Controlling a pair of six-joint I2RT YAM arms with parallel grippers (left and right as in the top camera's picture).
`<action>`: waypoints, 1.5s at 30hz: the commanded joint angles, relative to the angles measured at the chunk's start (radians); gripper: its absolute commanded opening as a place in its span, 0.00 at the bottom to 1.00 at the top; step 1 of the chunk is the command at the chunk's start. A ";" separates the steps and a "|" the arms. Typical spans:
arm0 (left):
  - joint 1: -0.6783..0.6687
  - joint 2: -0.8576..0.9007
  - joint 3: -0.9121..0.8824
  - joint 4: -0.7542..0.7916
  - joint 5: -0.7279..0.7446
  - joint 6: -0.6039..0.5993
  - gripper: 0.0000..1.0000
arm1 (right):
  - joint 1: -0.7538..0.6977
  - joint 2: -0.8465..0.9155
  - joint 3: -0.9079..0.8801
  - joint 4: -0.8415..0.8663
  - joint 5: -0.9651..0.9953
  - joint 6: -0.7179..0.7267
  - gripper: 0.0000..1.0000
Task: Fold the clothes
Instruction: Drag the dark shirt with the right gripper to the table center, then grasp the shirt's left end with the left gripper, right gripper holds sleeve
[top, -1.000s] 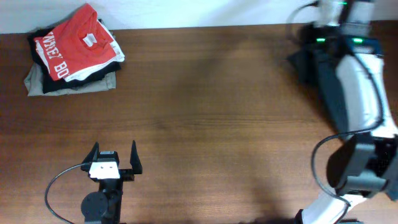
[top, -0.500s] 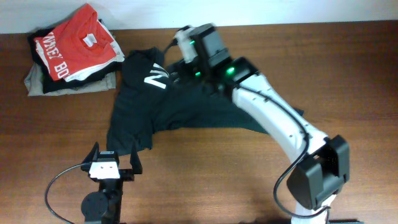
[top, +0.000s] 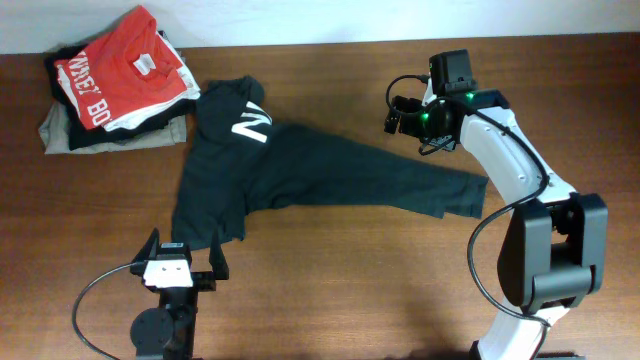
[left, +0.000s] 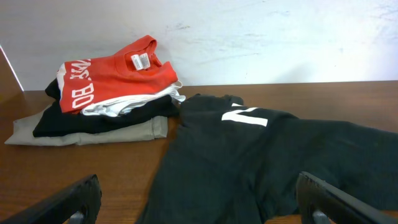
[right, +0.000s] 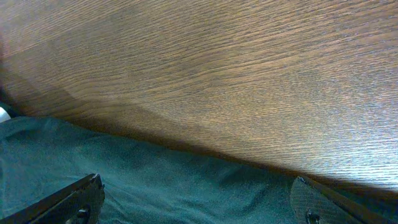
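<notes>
Right gripper (top: 396, 114) backed off clothes (top: 300, 175), open, clothes spread on tbl (top: 350, 290)

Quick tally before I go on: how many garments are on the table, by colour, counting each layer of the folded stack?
Red T-shirt with white letters, top of stack: 1
White folded fabric layer: 1
Black folded fabric layer: 1
Khaki folded fabric layer, bottom: 1
Dark charcoal soft garment with white print, spread out: 1
Total: 5 visible
</notes>
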 joint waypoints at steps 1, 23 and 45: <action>0.004 -0.002 -0.006 -0.001 0.007 0.012 0.99 | -0.008 -0.008 -0.002 0.002 -0.008 0.008 0.99; 0.006 1.207 1.051 -0.716 -0.019 -0.214 0.99 | -0.007 -0.007 -0.003 0.003 -0.031 0.008 0.99; 0.164 1.764 0.982 -0.722 -0.048 -0.348 0.78 | -0.008 -0.007 -0.003 0.021 0.038 0.008 0.99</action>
